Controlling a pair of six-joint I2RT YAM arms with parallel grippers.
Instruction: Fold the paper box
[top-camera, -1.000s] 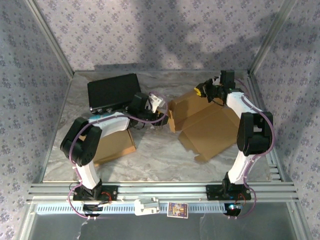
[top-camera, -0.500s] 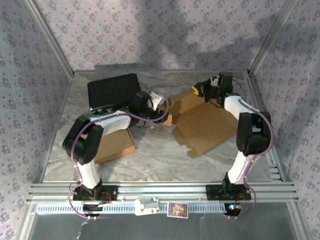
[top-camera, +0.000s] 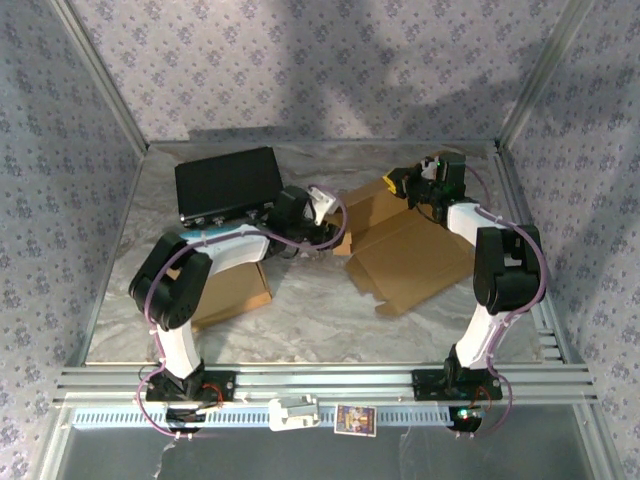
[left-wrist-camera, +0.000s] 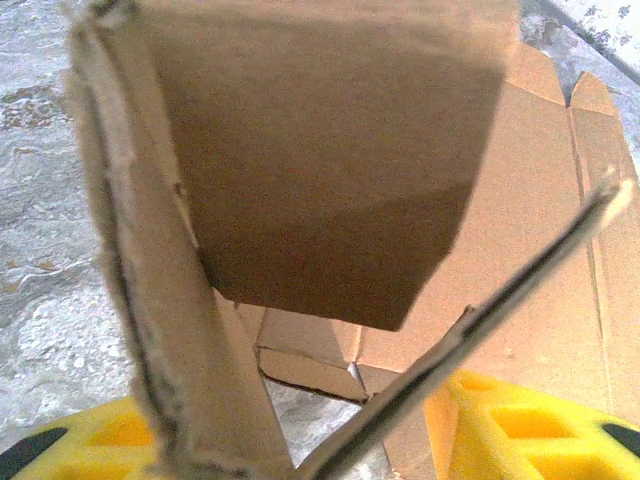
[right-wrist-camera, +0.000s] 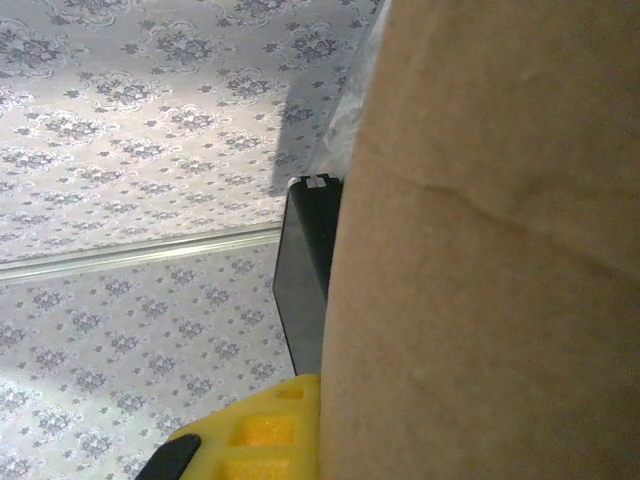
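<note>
**Top external view.** The paper box (top-camera: 405, 255) lies partly unfolded on the marbled surface (top-camera: 300, 310), at 2 o'clock from the surface centre. The left tool (top-camera: 325, 213) sits at the box's 9 o'clock edge. The right tool (top-camera: 405, 183) sits at the box's 12 o'clock edge. A black case (top-camera: 227, 183) rests at 10 o'clock on the surface. A flat cardboard sheet (top-camera: 238, 288) lies at 8 o'clock, partly under the left arm.

**Left wrist view.** The yellow fingers (left-wrist-camera: 95, 440) of the left tool (left-wrist-camera: 300, 445) stand apart, with two raised flaps of the paper box (left-wrist-camera: 330, 170) between them. Whether the fingers press on a flap cannot be told.

**Right wrist view.** The right tool (right-wrist-camera: 318, 430) is pressed together, pinching a panel of the paper box (right-wrist-camera: 490, 280). That panel covers the 3 o'clock half. One yellow finger (right-wrist-camera: 250, 430) shows at 6 o'clock, touching the panel. The black case (right-wrist-camera: 305, 270) stands beyond it, before the wallpapered wall (right-wrist-camera: 150, 150).
</note>
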